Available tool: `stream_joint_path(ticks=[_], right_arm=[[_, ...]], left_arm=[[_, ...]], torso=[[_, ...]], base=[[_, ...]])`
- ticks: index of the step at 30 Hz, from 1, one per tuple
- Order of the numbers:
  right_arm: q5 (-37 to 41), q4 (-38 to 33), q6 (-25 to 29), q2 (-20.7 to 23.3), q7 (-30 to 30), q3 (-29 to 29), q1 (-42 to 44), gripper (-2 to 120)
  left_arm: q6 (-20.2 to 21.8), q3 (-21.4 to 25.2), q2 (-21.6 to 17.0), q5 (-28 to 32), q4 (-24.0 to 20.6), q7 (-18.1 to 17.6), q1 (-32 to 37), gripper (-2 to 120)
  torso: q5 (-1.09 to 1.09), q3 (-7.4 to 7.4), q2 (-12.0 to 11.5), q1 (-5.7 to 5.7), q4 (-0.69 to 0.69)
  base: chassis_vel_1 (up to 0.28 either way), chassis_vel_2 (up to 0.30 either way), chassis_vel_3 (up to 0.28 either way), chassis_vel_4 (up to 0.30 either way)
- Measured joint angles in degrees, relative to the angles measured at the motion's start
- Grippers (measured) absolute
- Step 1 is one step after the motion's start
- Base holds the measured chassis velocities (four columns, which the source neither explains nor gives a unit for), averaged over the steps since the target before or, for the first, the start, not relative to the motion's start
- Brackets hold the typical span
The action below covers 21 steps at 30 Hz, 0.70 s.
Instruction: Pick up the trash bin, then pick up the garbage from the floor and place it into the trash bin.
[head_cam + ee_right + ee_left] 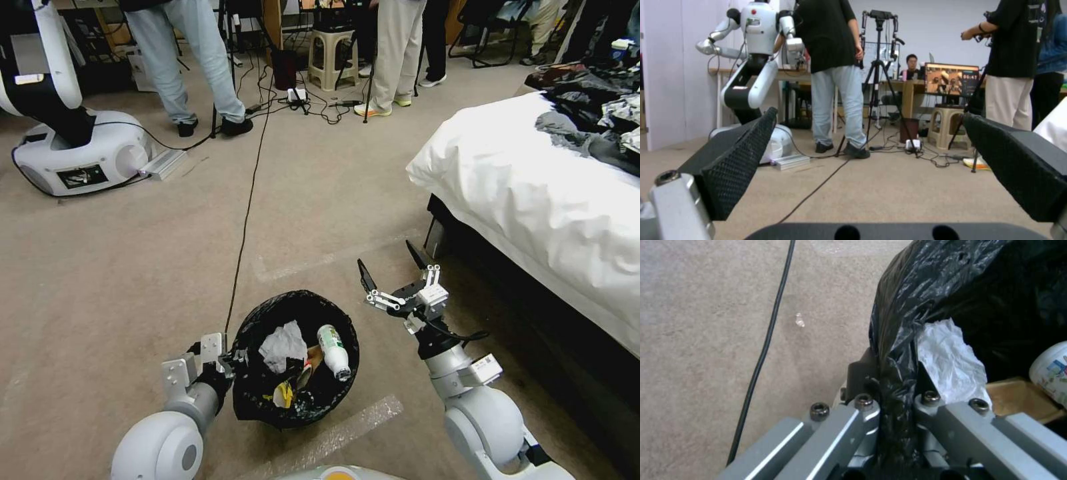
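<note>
Beige carpet (120, 267) runs across the room, with a white bed (533, 193) off to the right and a black cable (243, 227) trailing over the floor toward the people standing at the far end.

Closed on the left rim of the trash bin (267, 400), the left gripper (230, 363) has its jaws pinched tight on the folded black bag (896, 350). Inside the bin, just beyond those jaws, lie a crumpled white tissue (281, 347), a white bottle (333, 352), something brown (313, 363) and a yellow wrapper (285, 395).

Just beside the bin's far right rim hovers the right gripper (393, 270), its jaws spread wide with nothing between them.

Judging by this, the bin is in hand and several pieces are already inside. No big litter shows on the carpet around the bin in the head view, so little seems left to collect.

From the left wrist view comes what the head view cannot give: the bag squeezed flat between the jaws, and a tiny pale scrap (799, 320) on the carpet out beyond them. Between the open right jaws, the right wrist view looks low along bare carpet toward another white robot (751, 66) and a tripod (880, 66).
</note>
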State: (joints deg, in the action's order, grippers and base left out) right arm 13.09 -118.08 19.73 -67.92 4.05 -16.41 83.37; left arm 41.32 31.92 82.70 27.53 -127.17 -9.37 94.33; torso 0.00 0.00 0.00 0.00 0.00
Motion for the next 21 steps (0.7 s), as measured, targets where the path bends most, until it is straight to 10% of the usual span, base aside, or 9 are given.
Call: stream_joint_path(ticks=[21], right_arm=[[-1.2, 0.4, 1.0, -0.5, 2.3, 0.2, 1.6, 97]], left_arm=[[-1.6, 1.1, 0.0, 2.7, -1.2, 0.7, -3.3, 73]], torso=[[0.00, 0.00, 0.0, 0.00, 0.00]], base=[[0.000, 0.000, 0.000, 0.000]])
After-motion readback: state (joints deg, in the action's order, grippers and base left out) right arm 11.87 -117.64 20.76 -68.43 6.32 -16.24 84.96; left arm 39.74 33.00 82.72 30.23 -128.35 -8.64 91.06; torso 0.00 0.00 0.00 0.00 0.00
